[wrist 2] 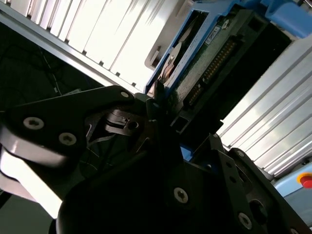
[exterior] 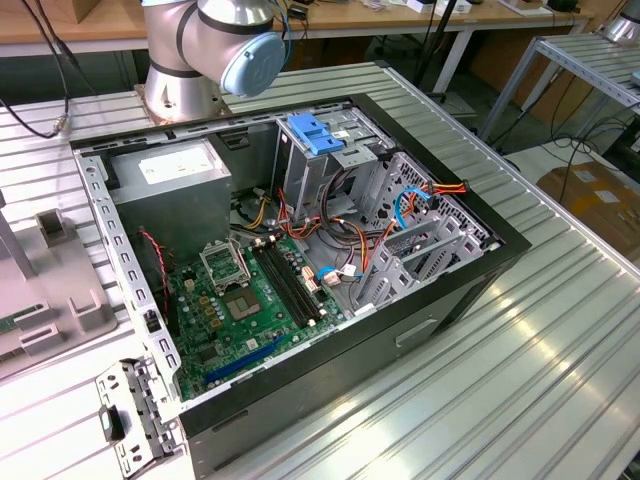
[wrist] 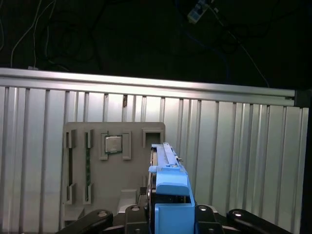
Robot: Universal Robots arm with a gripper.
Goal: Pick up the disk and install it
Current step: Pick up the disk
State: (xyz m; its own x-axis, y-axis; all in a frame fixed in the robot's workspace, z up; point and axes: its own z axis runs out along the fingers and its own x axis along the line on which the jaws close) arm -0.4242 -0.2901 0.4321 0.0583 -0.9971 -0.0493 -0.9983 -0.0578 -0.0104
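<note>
**Disk clamped on edge, well apart from the open case**

In the exterior view the computer case lies open on the ribbed table. Loose cables crowd its drive cage. As I judge it, those cables could snag the disk or block the bay on the way in. A skewed approach could also jam the rails against the cage walls.

In the second wrist view the tool is clenched on the disk, its jaws nearly closed and pinching one narrow end. The green circuit board and blue rail reach out beyond them. With so little held, the disk could pivot or slip if it bumps anything.

In the first wrist view the disk is seen edge-on, blue rail toward the camera. It is over the grey fixture tray, which sits on the table, near a processor chip seated in that tray. Whether the disk is clear of the tray I cannot tell.
</note>
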